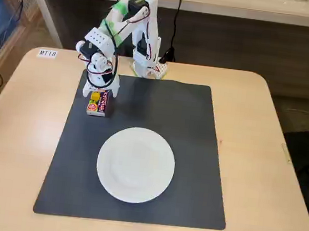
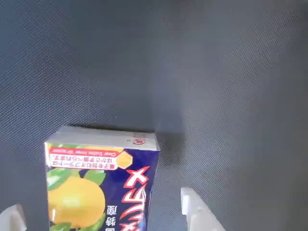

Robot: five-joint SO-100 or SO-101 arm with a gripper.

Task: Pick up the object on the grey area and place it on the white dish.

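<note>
Lying flat near the mat's (image 1: pixel 160 110) upper-left corner in the fixed view, the packet (image 1: pixel 98 104) sits directly under the lowered gripper (image 1: pixel 98 92). Wrist view: the gripper (image 2: pixel 103 211) is spread wide, one finger (image 2: pixel 198 211) on each side of the packet (image 2: pixel 98 183) (gap visible on the right, contact not evident). The plate (image 1: pixel 135 164) rests mid-mat, apart from the packet.

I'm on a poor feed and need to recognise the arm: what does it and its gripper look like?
The arm is white plastic with black motor blocks, green tape bands on the upper links, and thin red and black cables looped along it. Its base is white. In the wrist view the gripper shows two plain white fingers.
</note>
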